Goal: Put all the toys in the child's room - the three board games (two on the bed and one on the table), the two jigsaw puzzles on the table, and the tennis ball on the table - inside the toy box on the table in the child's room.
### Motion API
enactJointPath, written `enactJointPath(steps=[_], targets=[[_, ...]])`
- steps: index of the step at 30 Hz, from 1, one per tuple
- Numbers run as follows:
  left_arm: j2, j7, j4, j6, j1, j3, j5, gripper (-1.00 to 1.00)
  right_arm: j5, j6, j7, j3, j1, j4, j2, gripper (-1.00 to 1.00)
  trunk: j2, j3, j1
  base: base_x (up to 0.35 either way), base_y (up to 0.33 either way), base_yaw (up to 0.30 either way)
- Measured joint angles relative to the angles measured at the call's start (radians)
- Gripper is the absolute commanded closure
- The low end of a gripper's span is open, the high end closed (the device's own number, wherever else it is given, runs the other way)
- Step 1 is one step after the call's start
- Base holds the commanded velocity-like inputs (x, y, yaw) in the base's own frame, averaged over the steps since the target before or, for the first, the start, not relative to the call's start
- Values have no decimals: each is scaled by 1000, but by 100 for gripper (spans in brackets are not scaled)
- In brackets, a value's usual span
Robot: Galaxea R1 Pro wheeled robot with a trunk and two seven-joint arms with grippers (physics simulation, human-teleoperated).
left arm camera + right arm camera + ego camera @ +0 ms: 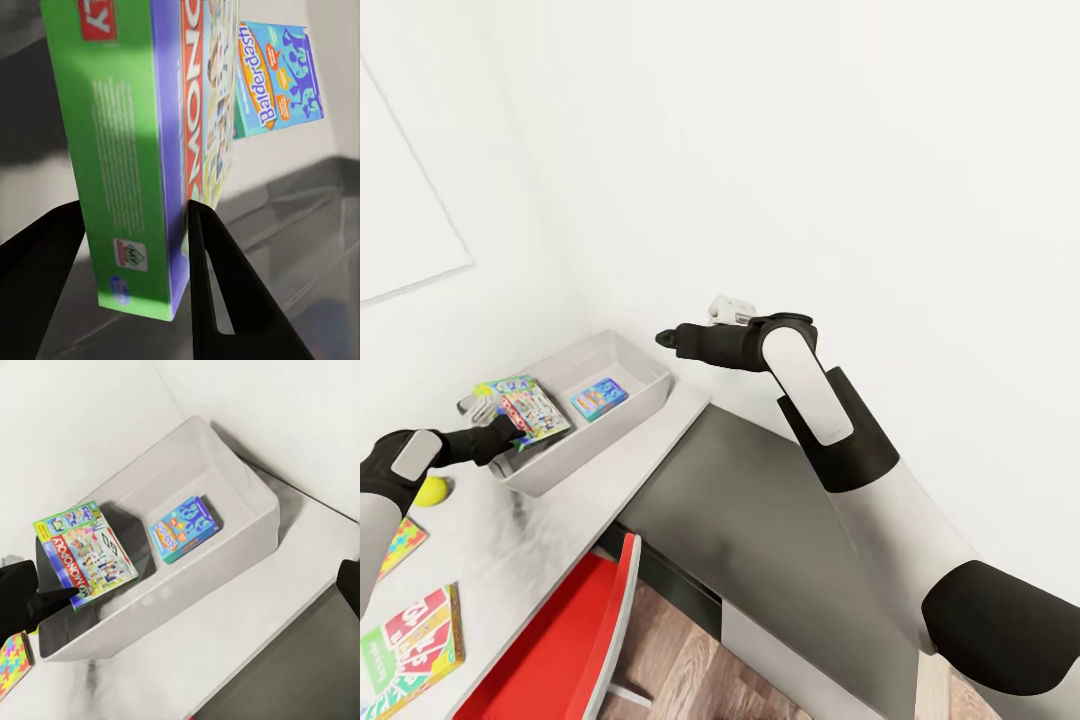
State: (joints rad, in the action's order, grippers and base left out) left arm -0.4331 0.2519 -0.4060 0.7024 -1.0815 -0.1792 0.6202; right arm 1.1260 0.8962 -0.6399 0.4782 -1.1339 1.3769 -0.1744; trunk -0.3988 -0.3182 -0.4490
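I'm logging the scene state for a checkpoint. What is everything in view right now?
toy box: one, light grey, on the table by the wall.
Balderdash game: one, blue, lying inside the toy box.
Monopoly game: one, green-bordered, held over the toy box.
tennis ball: one, yellow-green, on the table.
jigsaw puzzle: one, multicoloured, on the table.
Skip-Bo game: one, green and red, at the table's near edge.
table: one, light grey.
cabinet top: one, dark grey.
chair: one, red.
left pincer: shut on the Monopoly game.
right pincer: raised above the toy box.

Left pincer [488,432] clamped on something, arm outstretched; right arm [810,400] raised, elbow bent.
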Motion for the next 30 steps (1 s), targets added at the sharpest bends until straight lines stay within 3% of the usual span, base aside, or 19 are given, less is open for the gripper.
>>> enactJointPath(steps=[6,30], targets=[[10,-5,-7,-1,0,2,-1,100,4,-2,0,21,6,3,0,-100,0,0,0,0,0,0],[16,1,-8,-5,1,2,-1,100,0,-4,0,22,12,17,0,-100,1,0,0,0,0,0]])
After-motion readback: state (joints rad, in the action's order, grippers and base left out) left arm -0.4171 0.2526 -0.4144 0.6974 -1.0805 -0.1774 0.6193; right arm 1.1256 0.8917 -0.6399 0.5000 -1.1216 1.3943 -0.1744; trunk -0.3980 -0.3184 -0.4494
